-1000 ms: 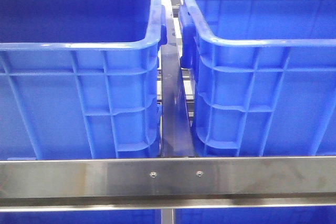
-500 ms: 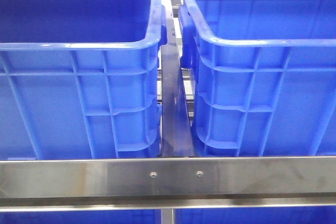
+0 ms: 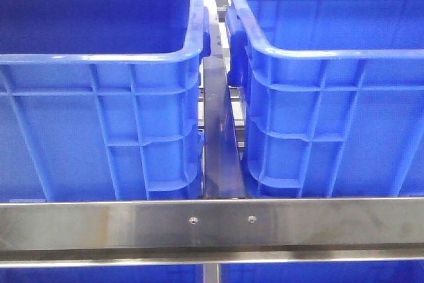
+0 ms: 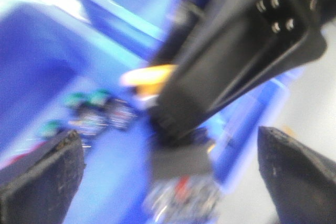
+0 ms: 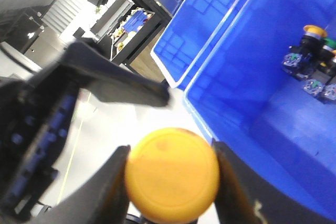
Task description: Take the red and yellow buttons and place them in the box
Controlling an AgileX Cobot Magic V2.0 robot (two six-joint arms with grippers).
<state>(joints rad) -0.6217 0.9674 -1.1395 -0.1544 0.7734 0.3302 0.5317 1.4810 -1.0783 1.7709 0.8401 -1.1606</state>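
Observation:
In the right wrist view my right gripper (image 5: 172,178) is shut on the orange-yellow button (image 5: 172,174), holding it by its round cap just outside the rim of a blue crate (image 5: 247,103). The blurred left wrist view shows my left gripper (image 4: 168,140) open with nothing between its fingers. There the right arm's black gripper (image 4: 231,51) crosses in front, with the yellow button (image 4: 149,74) at its tip. Below it a blurred red piece (image 4: 181,187) lies among silvery parts; I cannot tell if it is the red button. Neither gripper shows in the front view.
Two tall blue crates (image 3: 99,57) (image 3: 331,51) stand side by side behind a steel rail (image 3: 212,223), with a narrow gap between them. Several other button parts lie on the crate floor, among them a yellow-capped one (image 5: 314,30). The left arm (image 5: 52,119) looms close beside the right gripper.

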